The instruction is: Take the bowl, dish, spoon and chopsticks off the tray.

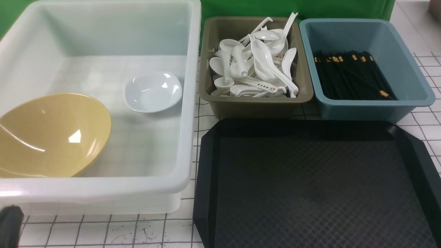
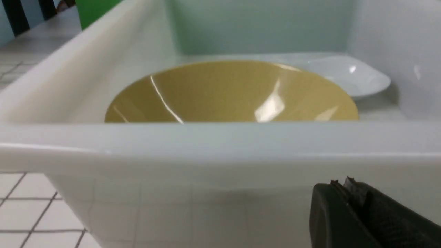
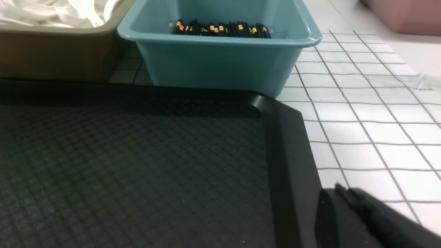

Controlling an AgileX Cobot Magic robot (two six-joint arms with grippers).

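Your left gripper point(image 2: 348, 186) is closed on nothing, low before the near wall of the white tub point(image 1: 103, 193). Your right gripper point(image 3: 344, 193) is almost closed, beside the right rim of the tray point(image 1: 206, 193). The tray carries nothing. The bowl point(image 1: 51, 134) and the dish point(image 1: 153, 91) lie inside the tub. The spoon probably sits among others in the olive bin point(image 1: 255, 103) and the chopsticks in the blue bin point(image 1: 365, 106), but you cannot tell them apart. The task looks finished.

Mustard-yellow bowl point(image 1: 51, 132), white dish point(image 1: 152, 91), black diamond-textured tray point(image 1: 310, 193), olive bin point(image 1: 210, 69), blue bin point(image 1: 406, 69), white grid-lined table point(image 1: 120, 234).
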